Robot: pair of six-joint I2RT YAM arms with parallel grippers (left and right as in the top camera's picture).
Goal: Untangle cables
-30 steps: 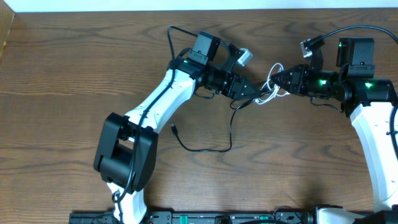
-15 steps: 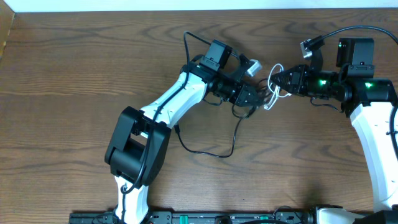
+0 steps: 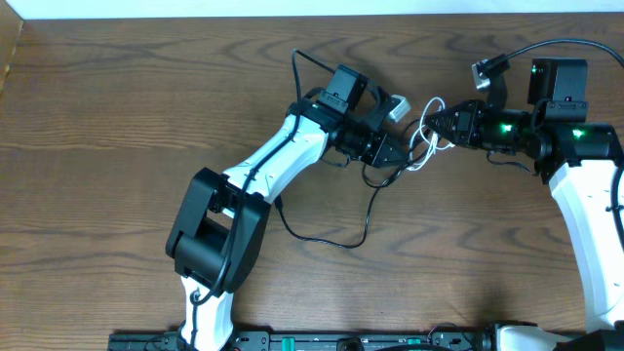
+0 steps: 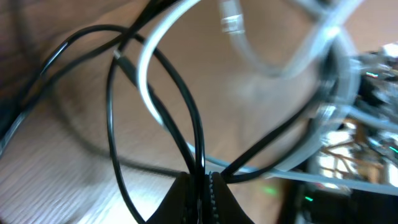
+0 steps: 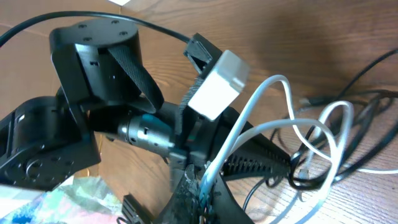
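Note:
The tangle of cables hangs between my two grippers at the back middle of the table. The white cable [image 3: 427, 136] loops there, and the black cable [image 3: 365, 210] trails from it down over the wood to a small plug [image 3: 276, 203]. My left gripper [image 3: 402, 156] is shut on the black cable [image 4: 113, 124] where two strands run into the jaws; the white cable [image 4: 144, 81] curves past behind. My right gripper [image 3: 436, 125] is shut on the white cable [image 5: 249, 118], which rises out of its jaws [image 5: 202, 186]. Black loops [image 5: 367, 99] lie to its right.
The left arm's wrist and camera block [image 5: 217, 84] sit right in front of the right gripper. Both arms' own thicker black wires [image 3: 297, 68] arch over the back of the wooden table [image 3: 97, 146]. The table's rear edge [image 3: 195, 18] is close behind.
The left arm has moved right, in to the tangle, and its jaws have closed on the black cable. The right gripper has held still with the white cable.

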